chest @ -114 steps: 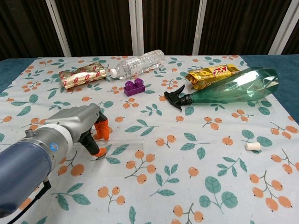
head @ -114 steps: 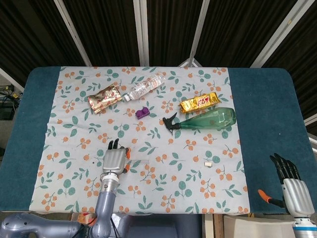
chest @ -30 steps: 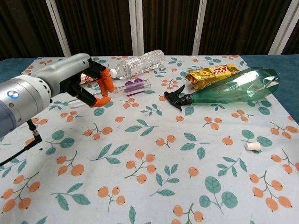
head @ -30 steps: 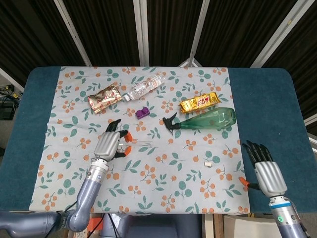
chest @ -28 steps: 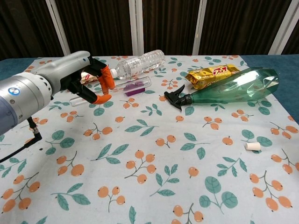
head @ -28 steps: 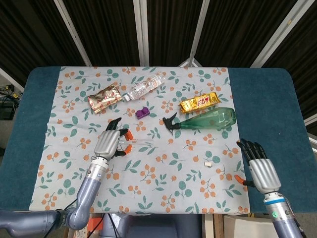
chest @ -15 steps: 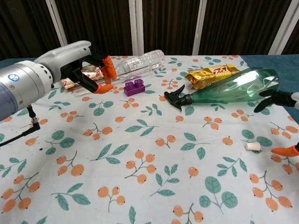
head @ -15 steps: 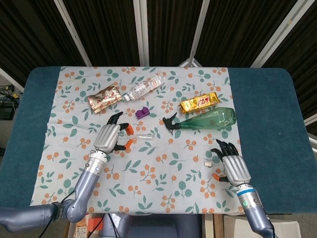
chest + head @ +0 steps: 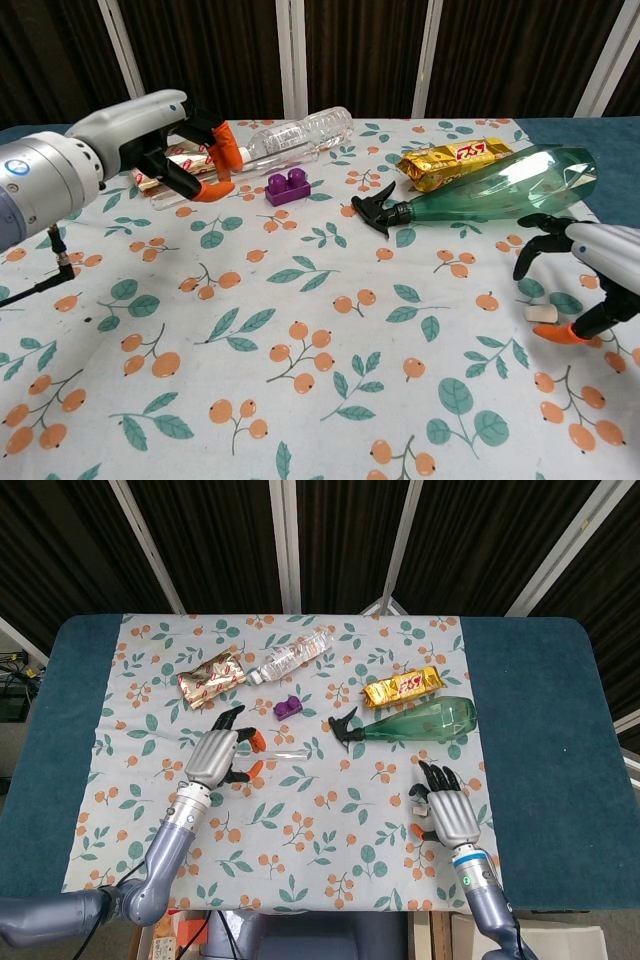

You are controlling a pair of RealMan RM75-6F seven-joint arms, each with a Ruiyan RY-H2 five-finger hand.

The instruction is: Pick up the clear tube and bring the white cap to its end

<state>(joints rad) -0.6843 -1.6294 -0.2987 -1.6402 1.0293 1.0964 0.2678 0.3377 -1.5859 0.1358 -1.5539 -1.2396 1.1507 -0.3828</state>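
Note:
My left hand (image 9: pixel 215 758) holds the clear tube (image 9: pixel 287 752) above the cloth, pinched between its orange-tipped thumb and fingers, with the tube sticking out to the right. In the chest view the same left hand (image 9: pixel 165 140) is raised in front of the snack pack and the water bottle. The small white cap (image 9: pixel 543 314) lies on the cloth at the right. My right hand (image 9: pixel 585 268) hovers just over it with its fingers spread, the cap between thumb and fingers but not gripped. From the head view the right hand (image 9: pixel 452 815) sits beside the cap (image 9: pixel 419 799).
A plastic water bottle (image 9: pixel 292 657), a gold-and-red snack pack (image 9: pixel 211 678) and a purple brick (image 9: pixel 288 707) lie at the back left. A green spray bottle (image 9: pixel 415 722) and a gold snack bar (image 9: pixel 403 686) lie at the back right, close behind the cap.
My left hand has lifted the tube off the cloth and carried it up and away. My right hand has come in from the right edge to hover over the cap.

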